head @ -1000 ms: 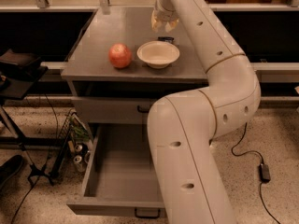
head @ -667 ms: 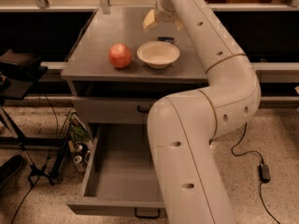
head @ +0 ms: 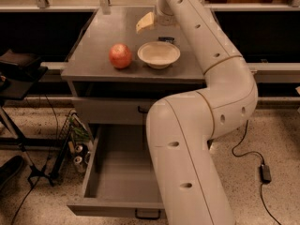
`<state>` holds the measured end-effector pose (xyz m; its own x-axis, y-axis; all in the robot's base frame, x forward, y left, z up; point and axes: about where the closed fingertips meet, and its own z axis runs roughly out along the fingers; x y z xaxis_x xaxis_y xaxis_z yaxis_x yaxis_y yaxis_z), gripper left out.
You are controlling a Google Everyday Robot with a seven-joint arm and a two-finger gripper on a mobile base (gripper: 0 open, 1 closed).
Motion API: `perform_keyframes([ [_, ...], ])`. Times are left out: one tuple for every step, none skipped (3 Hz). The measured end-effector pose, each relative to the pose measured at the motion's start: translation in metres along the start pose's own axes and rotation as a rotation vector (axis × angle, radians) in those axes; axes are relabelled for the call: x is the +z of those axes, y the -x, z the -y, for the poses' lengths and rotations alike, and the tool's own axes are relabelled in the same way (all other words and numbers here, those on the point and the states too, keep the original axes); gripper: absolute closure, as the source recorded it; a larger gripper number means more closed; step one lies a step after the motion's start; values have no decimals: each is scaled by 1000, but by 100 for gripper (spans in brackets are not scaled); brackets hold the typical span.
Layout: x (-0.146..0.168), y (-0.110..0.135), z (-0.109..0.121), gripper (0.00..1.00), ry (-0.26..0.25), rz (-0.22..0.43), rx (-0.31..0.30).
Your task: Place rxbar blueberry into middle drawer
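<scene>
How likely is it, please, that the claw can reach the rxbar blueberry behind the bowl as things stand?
Probably yes: the claw hovers over the countertop close beside the rxbar blueberry, which lies uncovered behind the bowl, with nothing standing between them.

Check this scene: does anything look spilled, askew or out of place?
Nothing stands out. The bowl sits upright beside the red fruit, the rxbar blueberry lies behind it, the middle drawer stands open, and the gripper hovers above the cabinet top.

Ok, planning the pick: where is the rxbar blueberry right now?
In the camera view, the rxbar blueberry lies on the cabinet top just behind the white bowl; the gripper is close by, up and to its left.
</scene>
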<state>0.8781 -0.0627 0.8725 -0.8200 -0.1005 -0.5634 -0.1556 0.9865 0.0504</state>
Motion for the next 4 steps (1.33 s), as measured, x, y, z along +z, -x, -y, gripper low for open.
perform_keyframes([
  [13,-9,-3,0,2,-32,1],
  [24,-17,-6,0,6,-59,3],
  [31,-23,-9,13,10,-79,-1],
  [37,-26,-11,33,17,-91,-10],
])
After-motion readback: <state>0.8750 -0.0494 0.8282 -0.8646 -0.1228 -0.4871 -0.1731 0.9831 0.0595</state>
